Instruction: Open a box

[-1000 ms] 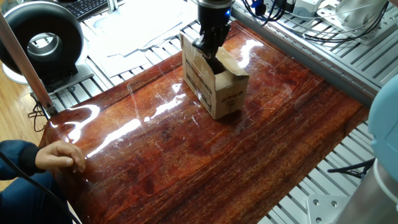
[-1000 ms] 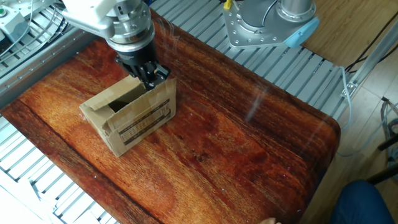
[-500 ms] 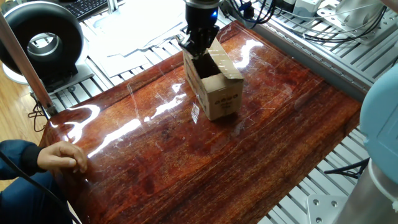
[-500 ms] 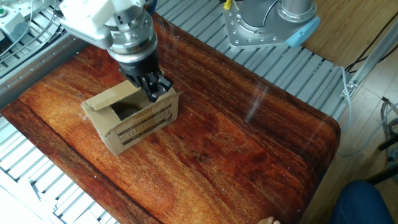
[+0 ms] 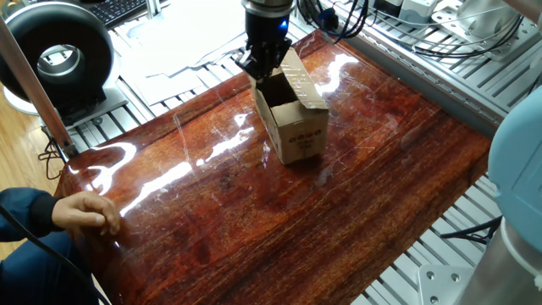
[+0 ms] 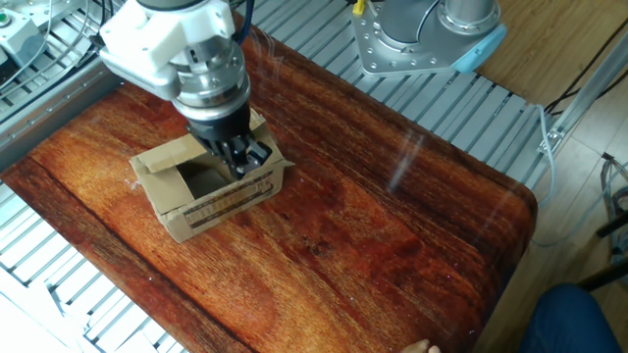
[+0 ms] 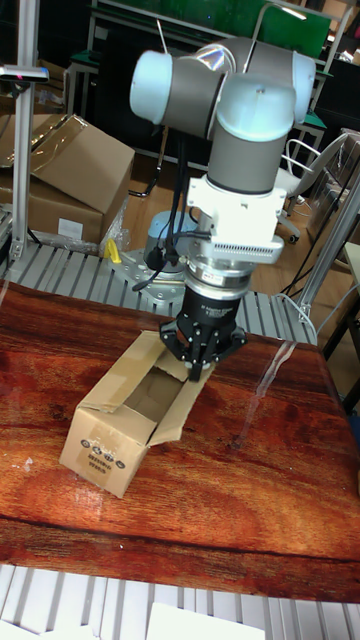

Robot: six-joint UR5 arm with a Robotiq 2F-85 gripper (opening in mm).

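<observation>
The box (image 5: 296,129) is a small brown carton with black print, standing on the glossy wooden table (image 5: 254,220) with its top open and its inside dark. It also shows as the box (image 6: 218,201) and the box (image 7: 105,445). My gripper (image 5: 261,69) points down at the box's far end, over one long flap. Seen from the other side, the gripper (image 6: 250,159) has its fingers close together on that flap's edge. In the tall view the gripper (image 7: 198,368) pinches the flap, which is folded outward along the box's side.
A person's hand (image 5: 85,212) rests on the table's near left edge. A black round device (image 5: 59,55) and papers lie beyond the table. The robot base (image 6: 422,34) stands on the slatted frame. Big cardboard boxes (image 7: 60,170) sit behind.
My gripper has moved toward the person's end of the table with the flap. The flap has folded outward from upright, and the box has turned and slid a little.
</observation>
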